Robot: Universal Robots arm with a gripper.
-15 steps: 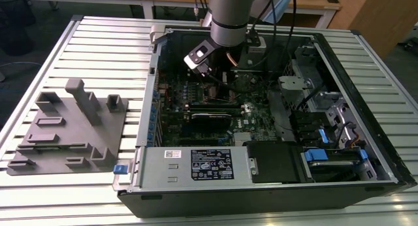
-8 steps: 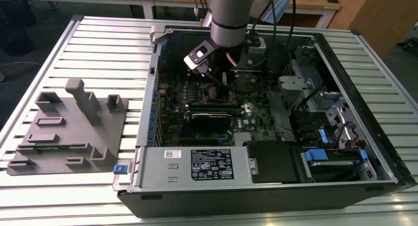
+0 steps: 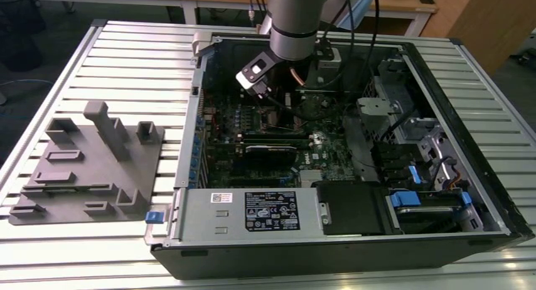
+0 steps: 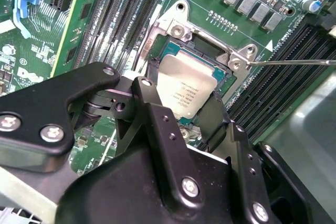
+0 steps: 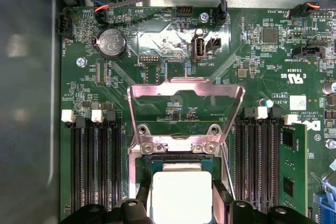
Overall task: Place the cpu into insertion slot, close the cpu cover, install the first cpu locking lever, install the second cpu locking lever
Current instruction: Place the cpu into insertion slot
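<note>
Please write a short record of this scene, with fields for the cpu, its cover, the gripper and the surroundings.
cpu: silver top up, at the insertion slot; cannot tell whether it is seated
cpu cover: open, raised off the slot
gripper: around the cpu
setting: open computer case on a slatted table

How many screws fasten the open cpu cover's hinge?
2. At the hinge of the cpu cover: one screw at one end, another at the other. The gripper around the cpu may hide more.
</note>
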